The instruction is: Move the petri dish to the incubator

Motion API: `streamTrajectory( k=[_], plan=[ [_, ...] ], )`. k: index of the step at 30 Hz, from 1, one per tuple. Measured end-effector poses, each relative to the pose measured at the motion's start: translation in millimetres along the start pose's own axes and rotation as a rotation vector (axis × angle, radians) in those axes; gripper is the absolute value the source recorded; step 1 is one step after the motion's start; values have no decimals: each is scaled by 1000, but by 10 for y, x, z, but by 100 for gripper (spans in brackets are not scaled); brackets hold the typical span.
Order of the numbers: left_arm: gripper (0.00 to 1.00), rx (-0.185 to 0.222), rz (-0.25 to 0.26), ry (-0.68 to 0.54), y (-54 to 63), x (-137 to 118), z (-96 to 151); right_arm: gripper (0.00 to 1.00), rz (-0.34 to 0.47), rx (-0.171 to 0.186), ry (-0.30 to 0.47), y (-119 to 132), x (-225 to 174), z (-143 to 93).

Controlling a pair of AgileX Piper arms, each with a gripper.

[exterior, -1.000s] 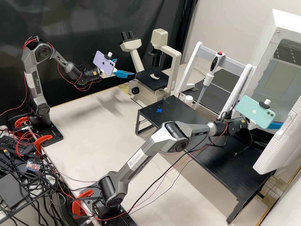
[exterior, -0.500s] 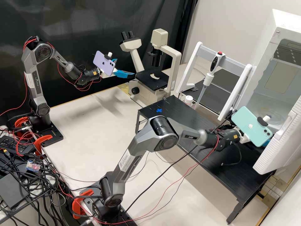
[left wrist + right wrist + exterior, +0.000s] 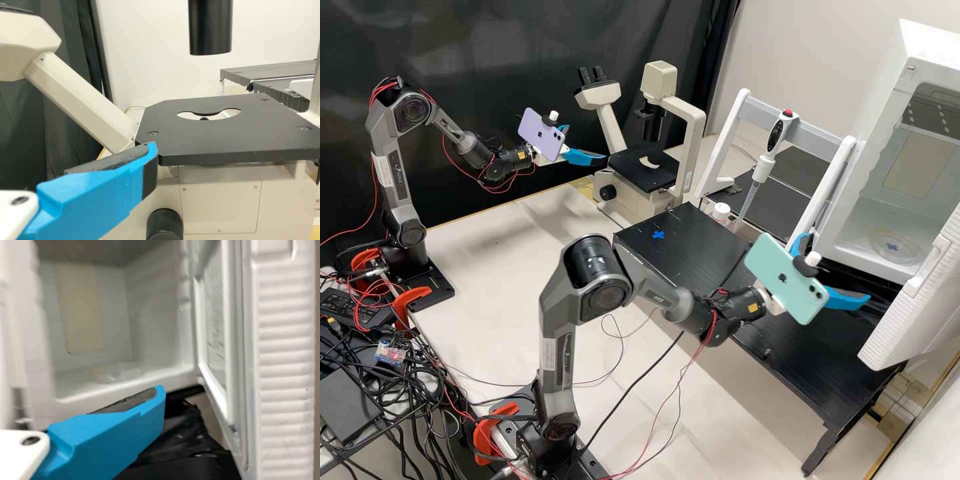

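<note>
1. Petri dish (image 3: 897, 247): set on the floor of the white incubator (image 3: 900, 93), inside the chamber, lying flat; a blue cross is seen at it.
2. Incubator door (image 3: 913, 300): swung open.
3. Right gripper (image 3: 840, 267): held in front of the incubator opening, outside the chamber, over the black stand (image 3: 700, 257). Fingers spread wide, nothing gripped; apart from the dish.
4. Left gripper (image 3: 588, 143): held up beside the microscope (image 3: 697, 127), near its black stage (image 3: 230, 137). Fingers parted, nothing gripped; exact gap cannot be told, nor whether the stage is touched.
5. Phones: a purple one (image 3: 540, 133) mounted on the left arm, a mint green one (image 3: 787, 277) on the right.
6. Pipette (image 3: 762, 167): hung upright, slightly tilted, on the white-and-grey frame (image 3: 737, 123).
7. Blue cross mark (image 3: 659, 235): placed on the black stand.
</note>
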Motion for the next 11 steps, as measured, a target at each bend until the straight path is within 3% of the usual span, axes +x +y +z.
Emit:
streamTrajectory(
  k=[8,11],
  plan=[
    [100,0,0,0,0,0,0,100,-7,29,127,-355,-725,-331],
    [100,0,0,0,0,0,0,100,-56,49,136,-479,-896,-345]
  ],
)
